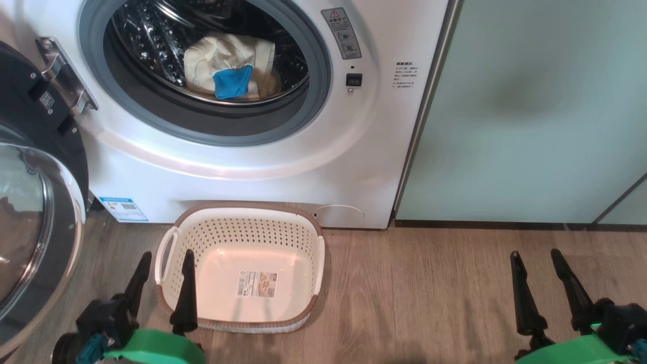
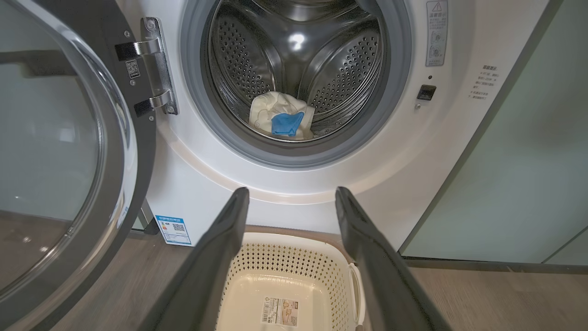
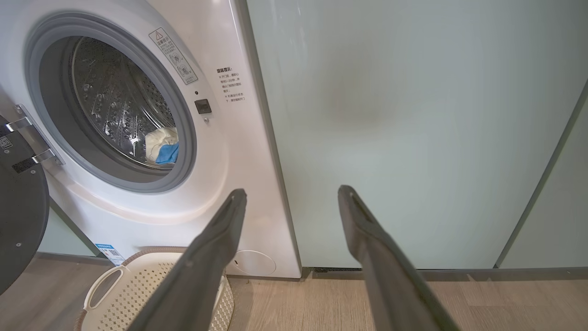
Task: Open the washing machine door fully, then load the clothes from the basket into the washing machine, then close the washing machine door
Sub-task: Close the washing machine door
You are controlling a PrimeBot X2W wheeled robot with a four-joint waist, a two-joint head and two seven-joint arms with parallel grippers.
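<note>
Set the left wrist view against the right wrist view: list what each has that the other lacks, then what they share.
Left wrist, not right wrist: the left gripper, open; the glass bowl of the washing machine door; the label sticker on the basket base.
Right wrist, not left wrist: the right gripper, open; the round cover low on the washing machine.
Both: the clothes in the drum, the grey rubber ring, the blue energy sticker, the pale green cabinet panel.

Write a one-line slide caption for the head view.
Clothes lie in the washing machine, door swung open, empty basket on the floor before it; left gripper and right gripper hang open.
</note>
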